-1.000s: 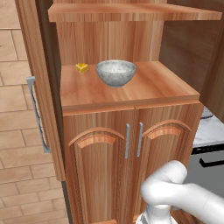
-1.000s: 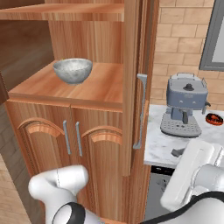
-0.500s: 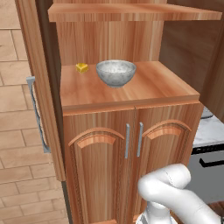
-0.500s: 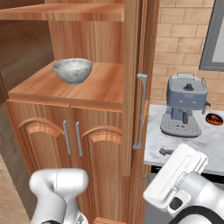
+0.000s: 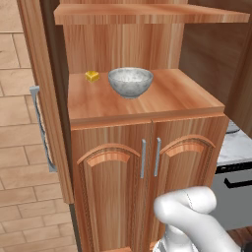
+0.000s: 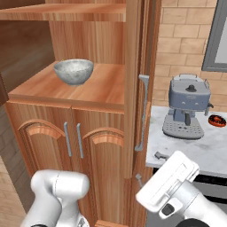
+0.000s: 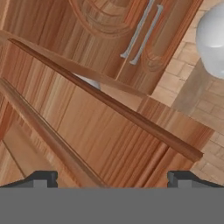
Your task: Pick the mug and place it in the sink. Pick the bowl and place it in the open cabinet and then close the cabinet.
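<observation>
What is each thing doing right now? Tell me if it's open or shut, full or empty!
bowl: upright on the cabinet's shelf, looks empty.
cabinet: upper doors open.
low arched doors: shut.
gripper: open, holding nothing.
small yellow thing: sits on the shelf, left of the bowl.
coffee machine: upright on the counter.
small dark dish: on the counter, red inside.

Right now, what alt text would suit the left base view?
A speckled grey-white bowl sits on the shelf of an open reddish-brown cabinet, with a small yellow item beside it. Below are two arched-panel doors with silver handles, and the arm's white body rises at the lower right.
</observation>
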